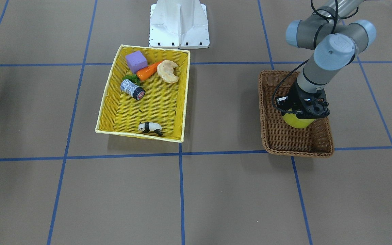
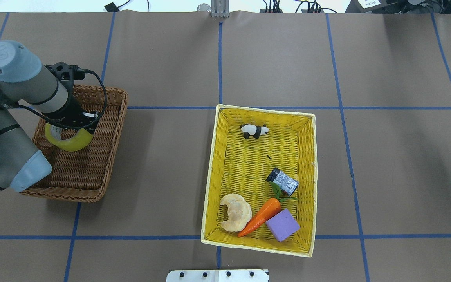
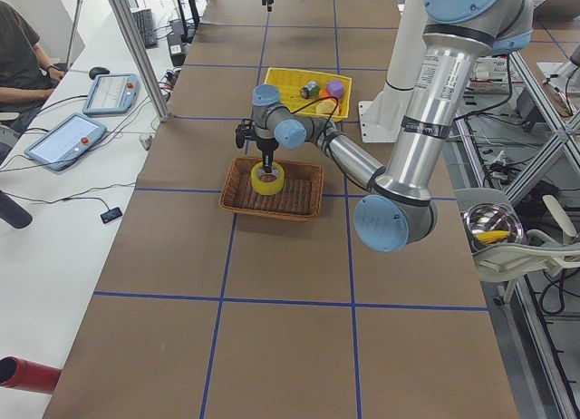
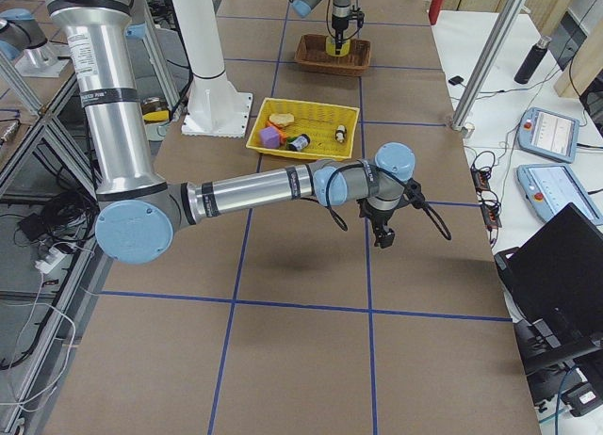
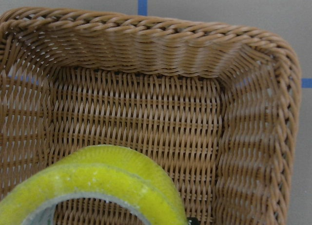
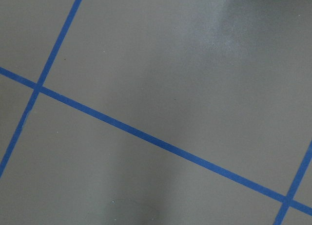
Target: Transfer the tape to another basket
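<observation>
The tape point(image 1: 296, 121), a wide yellow roll, hangs from my left gripper point(image 1: 301, 110) inside the brown wicker basket point(image 1: 284, 144), just above its floor. The overhead view shows the roll point(image 2: 71, 144) tilted under the left gripper point(image 2: 74, 127), over the far half of the basket point(image 2: 92, 184). The left wrist view shows the roll's rim point(image 5: 97, 178) close under the camera and the basket's far wall point(image 5: 146, 35). My left gripper is shut on the tape. My right gripper point(image 4: 384, 235) hovers over bare table, far from both baskets, and I cannot tell whether it is open or shut.
A bright yellow basket point(image 1: 183, 102) near the robot's base holds a small grey can point(image 1: 132, 89), a purple block point(image 1: 136, 61), a carrot point(image 1: 148, 70), a pastry point(image 1: 167, 70) and a panda figure point(image 1: 150, 128). Brown paper with blue tape lines covers the table.
</observation>
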